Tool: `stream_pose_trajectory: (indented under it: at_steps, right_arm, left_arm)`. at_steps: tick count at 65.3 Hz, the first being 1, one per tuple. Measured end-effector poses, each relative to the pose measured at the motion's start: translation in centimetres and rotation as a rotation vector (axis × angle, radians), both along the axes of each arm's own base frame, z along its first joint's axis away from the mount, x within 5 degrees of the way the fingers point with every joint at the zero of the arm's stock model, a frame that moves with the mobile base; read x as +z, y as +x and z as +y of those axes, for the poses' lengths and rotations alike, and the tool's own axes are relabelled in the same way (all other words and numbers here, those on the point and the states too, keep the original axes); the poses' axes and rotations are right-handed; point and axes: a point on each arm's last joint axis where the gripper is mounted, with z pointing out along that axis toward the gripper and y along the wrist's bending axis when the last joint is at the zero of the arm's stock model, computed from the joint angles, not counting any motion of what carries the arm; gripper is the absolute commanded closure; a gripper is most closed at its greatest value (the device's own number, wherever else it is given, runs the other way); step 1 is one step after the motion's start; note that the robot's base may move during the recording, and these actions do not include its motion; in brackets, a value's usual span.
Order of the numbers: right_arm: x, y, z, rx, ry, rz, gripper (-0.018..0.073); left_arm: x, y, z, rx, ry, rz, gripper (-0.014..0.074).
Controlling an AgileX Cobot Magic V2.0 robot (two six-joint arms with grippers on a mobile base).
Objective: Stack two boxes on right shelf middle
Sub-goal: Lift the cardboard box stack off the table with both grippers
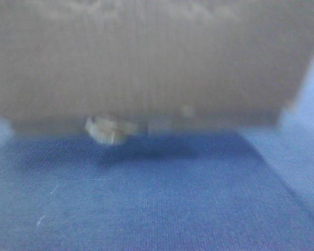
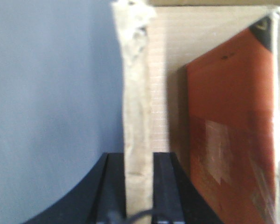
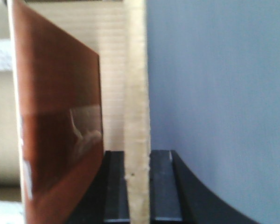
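L gripper (image 2: 139,161): pinching cardboard box (image 1: 146,57) wall | R gripper (image 3: 138,156): same, pinching box wall | red-brown panel (image 2: 228,140) inside | box over blue cloth (image 1: 146,204), contact unclear

**Cardboard box (image 3: 136,84) wall clamped in right gripper (image 3: 139,186)**

The upright wall edge is pinched between the two black fingers (image 3: 161,186). A glossy reddish-brown panel (image 3: 56,116) is seen to its left, and a plain blue surface (image 3: 219,93) to its right

The left pincer (image 2: 139,161) has two flat black fingers (image 2: 164,186), straight inside, flaring outward in a curve, and a thin dark cable (image 2: 137,215) crosses its base. The right pincer (image 3: 137,158) shows the same matte black shape.
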Motion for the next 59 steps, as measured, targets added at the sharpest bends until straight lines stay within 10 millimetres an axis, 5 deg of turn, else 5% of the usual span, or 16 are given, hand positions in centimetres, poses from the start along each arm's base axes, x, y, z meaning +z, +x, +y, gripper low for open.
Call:
stream_pose_trajectory:
  at_steps: [25, 59]
  right_arm:
    - [2.4, 1.2, 0.3, 0.037, 0.022, -0.267, 0.0712]
    - [2.8, 1.3, 0.3, 0.007, 0.071, -0.302, 0.0712]
  left_arm:
    - [6.5, 0.4, 1.7, 0.051, -0.024, -0.241, 0.0708]
    - [6.6, 0.9, 1.8, 0.019, 0.010, -0.218, 0.0708]
